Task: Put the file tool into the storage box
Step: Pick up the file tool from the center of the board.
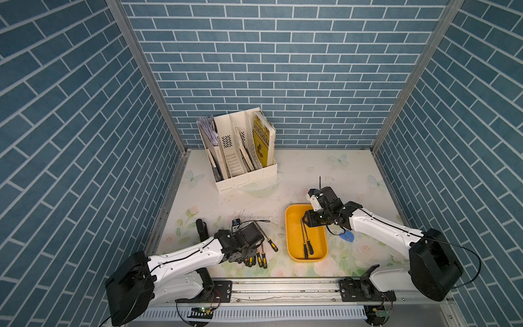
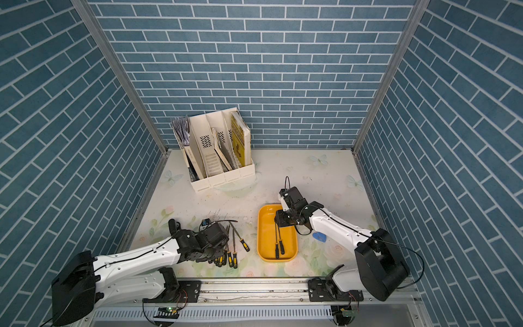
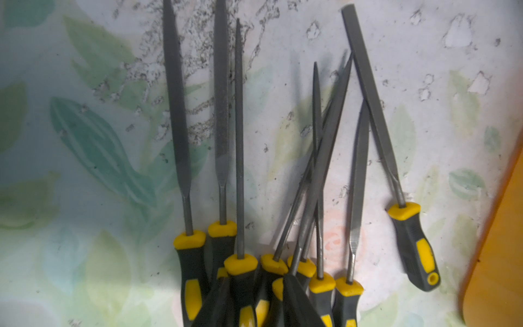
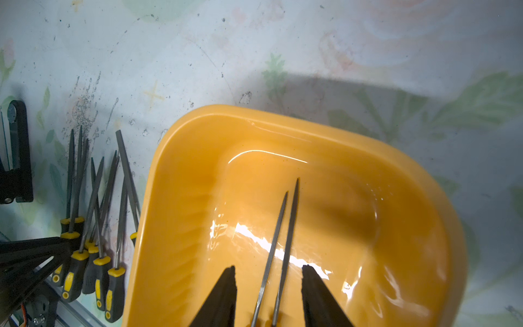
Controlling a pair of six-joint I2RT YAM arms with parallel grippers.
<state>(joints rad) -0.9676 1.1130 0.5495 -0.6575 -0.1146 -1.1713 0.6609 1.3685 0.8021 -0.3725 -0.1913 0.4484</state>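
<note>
- Far left: left gripper (image 3: 254, 291) down on the handle ends of the file pile (image 3: 327, 147); fingers narrow, can't tell if clamped on a handle.
- Probably light, stiff steel with rough blades; best grabbed at the rubbery handle; risk of snagging on crossed shafts.
- Just right of the pile: lone file (image 3: 413, 246), likely the easiest pick.
- Storage box (image 1: 293, 235) with two files (image 1: 310, 247) lying inside.
- Right gripper (image 4: 268, 267) above the box, fingers apart, holding nothing.
- Crossed shafts clear only in both wrist views; boxed handles only in both top views.
</note>
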